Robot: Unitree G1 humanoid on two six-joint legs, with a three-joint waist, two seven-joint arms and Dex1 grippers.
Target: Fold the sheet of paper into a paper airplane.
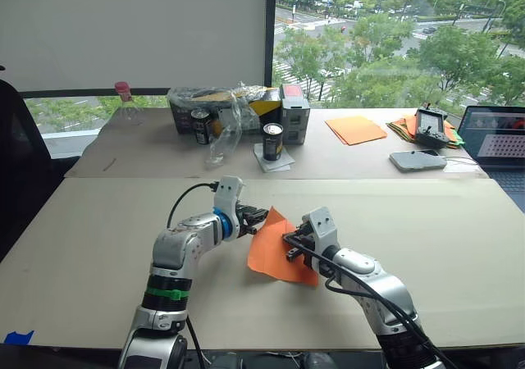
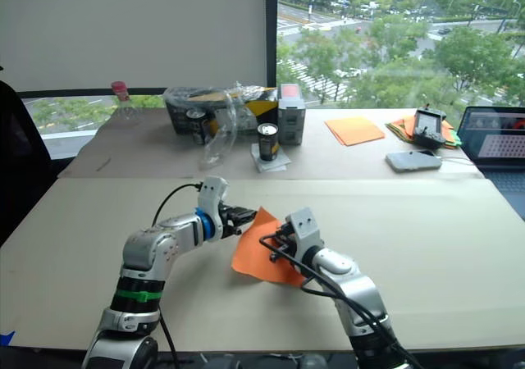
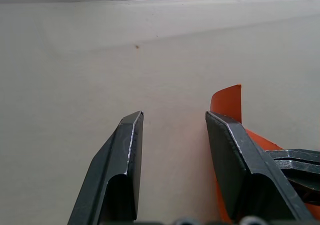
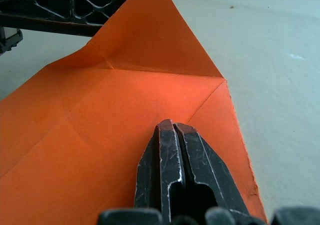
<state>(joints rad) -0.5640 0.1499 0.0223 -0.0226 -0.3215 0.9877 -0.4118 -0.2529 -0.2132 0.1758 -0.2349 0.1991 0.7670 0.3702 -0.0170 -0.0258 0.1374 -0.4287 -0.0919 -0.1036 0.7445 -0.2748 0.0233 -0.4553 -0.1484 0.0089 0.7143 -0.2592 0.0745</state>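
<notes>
The sheet of paper (image 1: 276, 252) lies on the beige table (image 1: 98, 238) between my two grippers. It is bright orange and creased, and its far corner (image 4: 150, 30) is folded up off the table. My left gripper (image 1: 261, 216) is open at that raised corner, with the paper's edge (image 3: 227, 99) just outside one finger (image 3: 225, 135) and nothing between the fingers. My right gripper (image 4: 172, 127) is shut, its tips resting on top of the sheet near the near-right edge. The left gripper's finger (image 4: 60, 5) shows beyond the fold.
On the far table stand two dark cans (image 1: 272, 140), a box in a plastic bag (image 1: 217, 107), paler orange sheets (image 1: 354, 129), a coloured paper pile (image 1: 400, 128), a black device (image 1: 430, 127), a phone (image 1: 417, 160) and a laptop (image 1: 496, 135).
</notes>
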